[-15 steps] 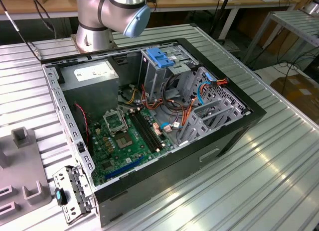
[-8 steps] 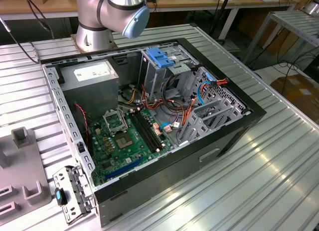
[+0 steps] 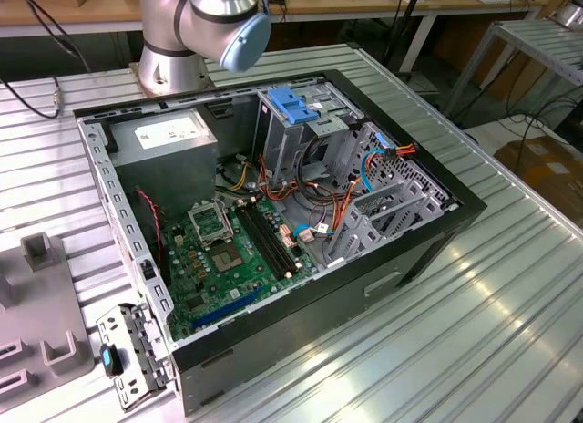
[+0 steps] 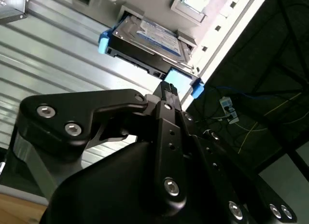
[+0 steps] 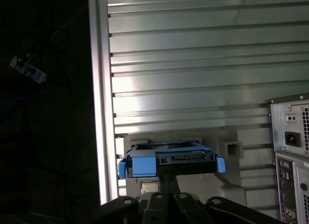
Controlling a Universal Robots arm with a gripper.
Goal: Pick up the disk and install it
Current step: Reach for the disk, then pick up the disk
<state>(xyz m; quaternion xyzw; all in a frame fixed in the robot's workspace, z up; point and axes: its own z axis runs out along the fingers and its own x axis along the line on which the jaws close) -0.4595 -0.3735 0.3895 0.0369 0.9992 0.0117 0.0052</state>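
Seeing the disk (image 4: 152, 38) (image 5: 186, 159) in both wrist views: label showing, upright in a blue carrier (image 4: 103, 41), seated on a grey fixture (image 4: 140, 4) by the edge of the slatted table (image 4: 58, 64). Reading the gripper (image 4: 168, 89) as right at the carrier's near blue tab, touching or just short, can't tell which. Claw state: not spread, but can't tell whether pressed together or pinching. In the exterior view, seeing the PC case (image 3: 364, 295) open on the table, blue-topped drive cage (image 3: 296, 122) near the power supply (image 3: 168, 145), motherboard (image 3: 228, 259) on the case floor. Disk on the fixture, outside the case, not installed.
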